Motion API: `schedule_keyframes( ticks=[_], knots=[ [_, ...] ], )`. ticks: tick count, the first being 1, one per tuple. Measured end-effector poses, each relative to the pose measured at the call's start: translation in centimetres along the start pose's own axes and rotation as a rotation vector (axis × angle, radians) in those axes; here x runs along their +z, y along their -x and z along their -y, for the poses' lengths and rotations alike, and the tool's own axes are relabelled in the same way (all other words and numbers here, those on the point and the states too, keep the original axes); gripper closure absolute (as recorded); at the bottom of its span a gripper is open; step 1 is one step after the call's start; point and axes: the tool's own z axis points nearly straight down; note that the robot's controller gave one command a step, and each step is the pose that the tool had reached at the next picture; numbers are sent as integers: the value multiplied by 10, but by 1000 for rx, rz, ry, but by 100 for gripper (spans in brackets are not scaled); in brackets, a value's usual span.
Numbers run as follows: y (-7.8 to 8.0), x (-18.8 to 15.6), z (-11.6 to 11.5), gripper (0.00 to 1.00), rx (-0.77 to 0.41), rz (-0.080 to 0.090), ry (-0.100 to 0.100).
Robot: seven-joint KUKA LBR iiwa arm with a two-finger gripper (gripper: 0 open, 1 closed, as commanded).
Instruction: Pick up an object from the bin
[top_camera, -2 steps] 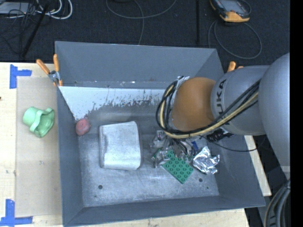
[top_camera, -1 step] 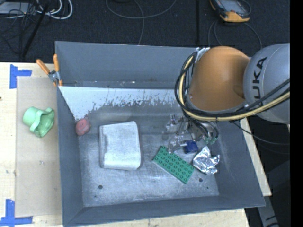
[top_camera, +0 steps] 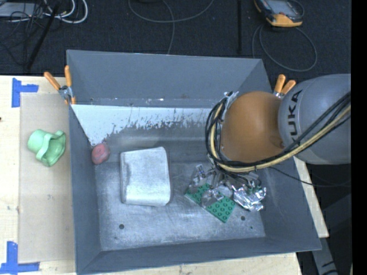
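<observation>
Grey metal bin [top_camera: 166, 234] viewed from above; the robot arm [top_camera: 321, 125] reaches in from the right, its orange-covered wrist [top_camera: 249, 125] bent down over the bin's right side. A white folded cloth [top_camera: 145, 176] lies mid-bin. The gripper [top_camera: 221, 183] is down at a green studded plate [top_camera: 222, 207] beside crumpled foil [top_camera: 253, 197]; whether it is open or closed cannot be told.

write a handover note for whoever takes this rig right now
Gripper: low in the right part of the bin, over a green studded plate, with crumpled silver foil just beside it. Whether it grips anything can't be told.
White folded cloth lies mid-bin; small pink ball by the left wall.
Done: arm is down in the bin.
Left: grasp one thing, lift it out.
</observation>
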Motion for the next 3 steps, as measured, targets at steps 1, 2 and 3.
schedule_keyframes(
  ticks=[1, 2, 3],
  knots=[
    [42, 16, 15, 100, 217, 7, -1],
    [41, 14, 16, 100, 535, 7, -1],
    [42, -11, 3, 100, 706, 8, 1]
  ],
)
